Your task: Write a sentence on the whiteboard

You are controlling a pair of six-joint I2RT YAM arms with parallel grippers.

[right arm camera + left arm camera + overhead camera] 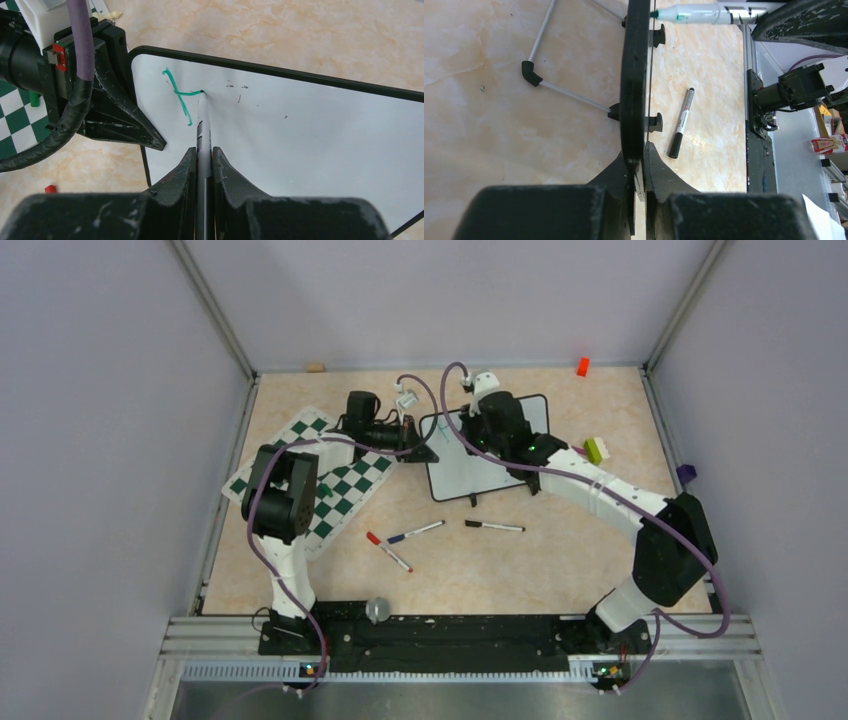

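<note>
Right-wrist view: we see green strokes [183,93] on the whiteboard [300,150], marker [202,125] tip touching.
Left hand [640,160]: clamps whiteboard edge.
Right hand [204,152]: pinches marker.

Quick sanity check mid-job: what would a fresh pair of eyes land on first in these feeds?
First, the green strokes near a corner of the whiteboard, with the tip of the marker touching them and the right gripper shut on its barrel. Next, the left gripper clamped on the board's left edge. Three loose pens lie on the table in front of it.
</note>
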